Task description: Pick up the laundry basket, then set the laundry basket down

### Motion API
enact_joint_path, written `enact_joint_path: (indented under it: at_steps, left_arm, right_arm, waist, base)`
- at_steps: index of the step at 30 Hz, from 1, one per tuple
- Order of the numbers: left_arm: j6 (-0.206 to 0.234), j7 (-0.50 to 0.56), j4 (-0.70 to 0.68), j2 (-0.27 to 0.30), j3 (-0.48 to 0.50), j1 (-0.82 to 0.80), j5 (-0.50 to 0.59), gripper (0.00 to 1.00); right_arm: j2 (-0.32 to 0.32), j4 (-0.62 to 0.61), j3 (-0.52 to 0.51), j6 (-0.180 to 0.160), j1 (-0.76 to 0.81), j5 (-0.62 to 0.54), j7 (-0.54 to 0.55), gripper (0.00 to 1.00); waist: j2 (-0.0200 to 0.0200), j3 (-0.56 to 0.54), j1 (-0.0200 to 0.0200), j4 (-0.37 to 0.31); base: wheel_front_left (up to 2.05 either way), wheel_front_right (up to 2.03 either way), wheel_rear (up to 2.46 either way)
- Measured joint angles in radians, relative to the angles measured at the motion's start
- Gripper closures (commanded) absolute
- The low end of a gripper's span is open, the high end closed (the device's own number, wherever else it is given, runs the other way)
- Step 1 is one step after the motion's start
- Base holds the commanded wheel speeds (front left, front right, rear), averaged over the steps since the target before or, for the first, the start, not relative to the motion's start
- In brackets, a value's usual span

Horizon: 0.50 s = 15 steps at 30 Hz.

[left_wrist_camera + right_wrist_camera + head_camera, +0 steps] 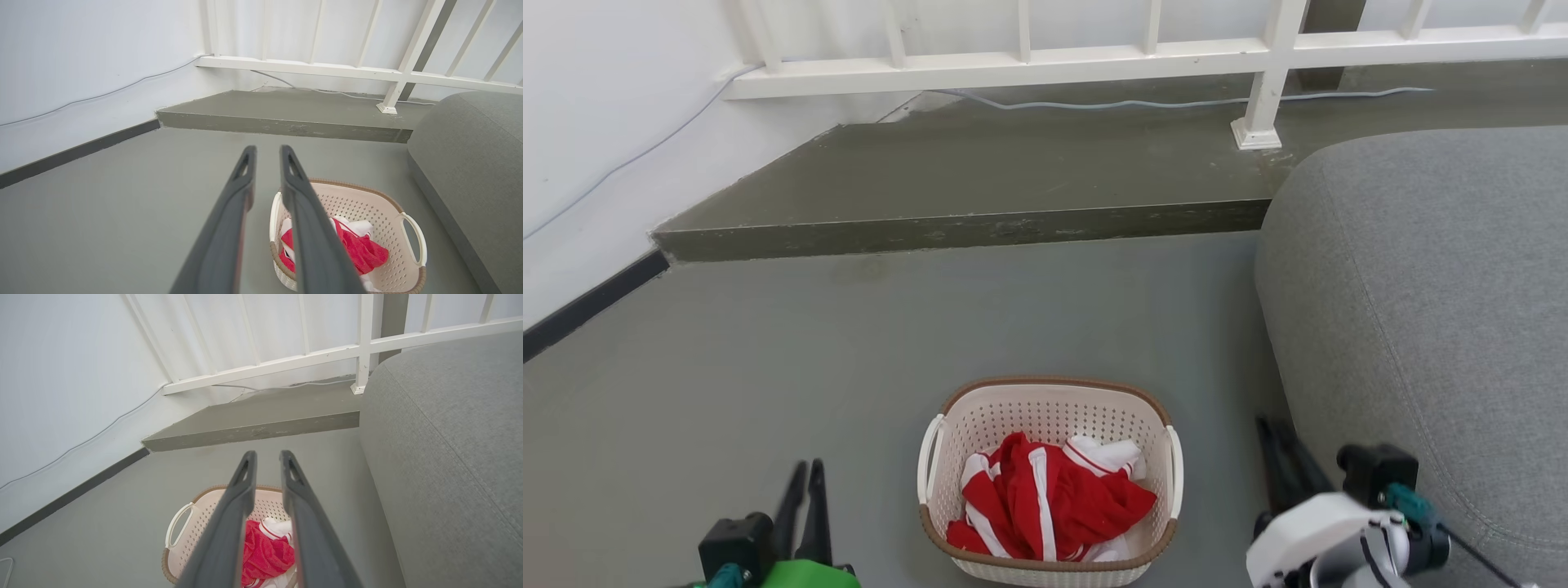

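Firstly, grey floor [849, 343], full width. Grey upholstered seat [1421, 310], 3 o'clock edge of the head view. Raised step [1013, 171] and white railing [1094, 57], 12 o'clock.

Item of the task: laundry basket [1045, 412], standing on the floor at 6 o'clock, just beside the seat. Cream perforated walls, brown woven-look rim, rounded corners, upright. White handles at its 9 o'clock [929, 457] and 3 o'clock [1174, 465] sides, so the handle-to-handle axis runs 9 to 3. Contents: crumpled red-and-white garment [1054, 502].

Left gripper [808, 467]: basket lies at its 3 o'clock, apart; fingers narrowly parted, empty. Right gripper [1272, 425]: basket at its 9 o'clock, apart; fingers likewise narrowly parted, empty. Judged about equally near, one handle per arm; lift already done, basket set back down and released.
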Motion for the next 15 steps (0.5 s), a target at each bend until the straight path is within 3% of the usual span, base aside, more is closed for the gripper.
enact_joint_path:
  at_steps: [15]
  left_arm:
    - [-0.018, 0.027, 0.017, -0.007, 0.022, 0.009, -0.117, 1.00]
  right_arm:
    - [0.006, -0.002, -0.029, 0.023, 0.029, 0.122, 0.013, 1.00]
  waist:
    - [0.0000, 0.003, 0.0000, -0.002]
  base:
    - [0.00, 0.00, 0.00]
